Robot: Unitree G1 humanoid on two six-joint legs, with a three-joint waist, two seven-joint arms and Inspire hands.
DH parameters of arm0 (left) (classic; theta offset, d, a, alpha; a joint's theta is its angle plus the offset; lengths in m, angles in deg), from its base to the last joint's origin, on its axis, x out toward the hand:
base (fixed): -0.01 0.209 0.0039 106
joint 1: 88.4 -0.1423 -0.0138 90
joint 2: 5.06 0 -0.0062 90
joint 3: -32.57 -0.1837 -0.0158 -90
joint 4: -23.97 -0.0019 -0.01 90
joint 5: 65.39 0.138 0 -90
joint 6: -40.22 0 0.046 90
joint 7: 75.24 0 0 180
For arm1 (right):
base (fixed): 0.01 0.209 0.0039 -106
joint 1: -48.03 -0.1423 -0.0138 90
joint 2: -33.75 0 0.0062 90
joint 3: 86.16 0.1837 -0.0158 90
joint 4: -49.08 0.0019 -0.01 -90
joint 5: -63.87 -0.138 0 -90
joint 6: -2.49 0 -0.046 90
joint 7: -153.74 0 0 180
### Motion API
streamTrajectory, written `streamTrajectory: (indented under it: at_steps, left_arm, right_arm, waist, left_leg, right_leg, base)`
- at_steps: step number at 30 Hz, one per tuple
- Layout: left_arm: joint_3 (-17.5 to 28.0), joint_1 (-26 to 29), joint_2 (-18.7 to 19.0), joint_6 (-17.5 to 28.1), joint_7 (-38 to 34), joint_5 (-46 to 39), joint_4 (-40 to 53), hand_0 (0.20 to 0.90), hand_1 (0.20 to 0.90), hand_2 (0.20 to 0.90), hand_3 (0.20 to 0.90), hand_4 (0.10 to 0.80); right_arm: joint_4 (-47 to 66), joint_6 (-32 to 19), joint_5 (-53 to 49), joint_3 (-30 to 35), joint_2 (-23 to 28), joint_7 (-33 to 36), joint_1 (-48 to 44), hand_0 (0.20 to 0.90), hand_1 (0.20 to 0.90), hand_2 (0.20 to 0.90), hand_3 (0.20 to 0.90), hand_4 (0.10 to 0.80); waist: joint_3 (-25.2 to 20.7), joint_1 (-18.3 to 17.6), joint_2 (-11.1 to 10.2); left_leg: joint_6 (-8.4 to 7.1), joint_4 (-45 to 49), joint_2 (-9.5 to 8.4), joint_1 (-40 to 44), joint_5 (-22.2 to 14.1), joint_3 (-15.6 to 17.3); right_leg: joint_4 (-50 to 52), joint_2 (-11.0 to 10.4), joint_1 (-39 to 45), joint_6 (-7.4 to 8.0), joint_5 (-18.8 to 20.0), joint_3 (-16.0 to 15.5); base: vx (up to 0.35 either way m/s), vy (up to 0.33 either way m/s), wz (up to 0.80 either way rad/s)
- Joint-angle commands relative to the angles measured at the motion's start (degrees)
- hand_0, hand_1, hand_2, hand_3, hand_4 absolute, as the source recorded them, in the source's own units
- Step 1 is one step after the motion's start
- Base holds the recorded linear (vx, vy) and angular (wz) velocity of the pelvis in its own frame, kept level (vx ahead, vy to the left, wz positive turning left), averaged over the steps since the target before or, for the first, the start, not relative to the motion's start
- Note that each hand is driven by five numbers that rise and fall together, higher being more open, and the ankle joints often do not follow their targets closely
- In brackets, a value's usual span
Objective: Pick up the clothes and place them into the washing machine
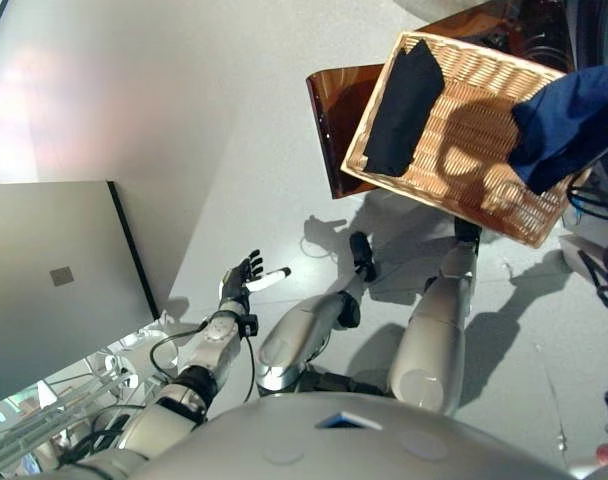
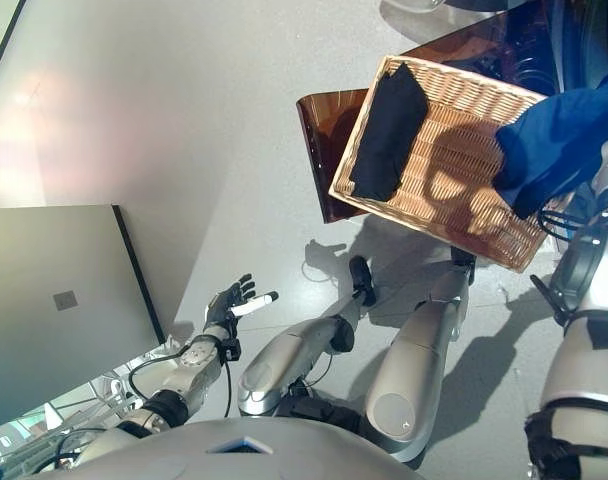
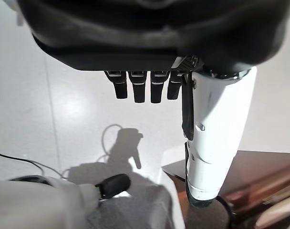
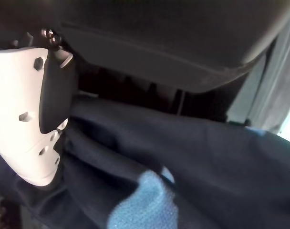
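Right hand pinching blue cloth over the basket. Left hand spread, idle. Better to lift high, clear of the rim, then swing to the washer.

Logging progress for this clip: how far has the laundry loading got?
Nothing looks finished yet. In hand: the right hand grips a blue garment, lifted at the right edge of the wicker basket. Left: a black garment lies in the basket, and no view shows clothes inside a washing machine. The left hand hangs open and empty over the floor.
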Motion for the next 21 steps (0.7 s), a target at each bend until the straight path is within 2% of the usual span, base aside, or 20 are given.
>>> streamTrajectory:
  at_steps: [1,2,7,12,21]
  left_arm:
    - [-0.63,-0.94,2.98,1.68,-2.41,-2.08,-0.72,0.900,0.900,0.900,0.900,0.800]
    - [-0.51,-0.97,2.97,1.71,-2.26,-2.13,-0.97,0.900,0.900,0.900,0.900,0.800]
    - [0.55,-1.10,2.66,1.52,-1.84,-2.66,-2.02,0.900,0.900,0.900,0.900,0.800]
    - [2.50,-0.64,2.28,1.13,-2.47,-2.13,-4.42,0.900,0.900,0.900,0.900,0.800]
    - [3.78,-0.31,2.06,0.88,-2.79,-1.81,-6.30,0.900,0.900,0.900,0.900,0.800]
  right_arm:
    - [6.28,-4.37,3.14,-10.59,6.43,-1.20,-5.30,0.444,0.444,0.444,0.444,0.475]
    - [5.74,-3.79,3.84,-11.24,6.39,-2.29,-4.93,0.900,0.900,0.900,0.900,0.800]
    - [4.96,-3.05,5.70,-12.08,5.33,-4.24,-2.99,0.900,0.900,0.900,0.900,0.800]
    - [7.51,-4.72,4.52,-8.03,1.53,-4.80,3.53,0.900,0.900,0.900,0.900,0.800]
    - [9.58,-6.12,3.20,-4.56,-2.70,-5.42,8.61,0.900,0.900,0.900,0.900,0.800]
  waist:
    - [-2.91,0.20,0.86]
    - [-2.91,0.02,0.83]
    - [-2.94,-0.14,1.00]
    - [-2.68,-1.40,0.57]
    - [-3.03,-1.98,0.51]
  left_leg:
    - [-8.68,2.11,3.69,-6.08,5.05,-2.42]
    - [-8.69,2.18,3.51,-5.76,4.76,-2.39]
    - [-8.56,2.66,3.85,-5.87,4.82,-2.03]
    - [-8.36,3.28,3.97,-5.61,4.23,-1.61]
    - [-8.03,4.07,3.64,-5.59,3.23,-1.02]
  right_leg:
    - [10.31,1.48,-1.11,-1.92,-8.43,-2.09]
    - [10.53,1.29,-0.83,-1.86,-8.95,-2.16]
    - [10.41,1.71,-0.77,-2.06,-8.47,-1.99]
    - [10.53,2.16,-0.42,-2.32,-8.57,-1.67]
    - [10.50,1.90,-0.42,-2.39,-8.76,-1.19]
  base:
    - [0.000,0.000,0.00]
    - [0.000,0.000,0.00]
    - [0.000,0.000,0.00]
    - [0.014,-0.001,0.00]
    - [0.003,0.012,-0.02]
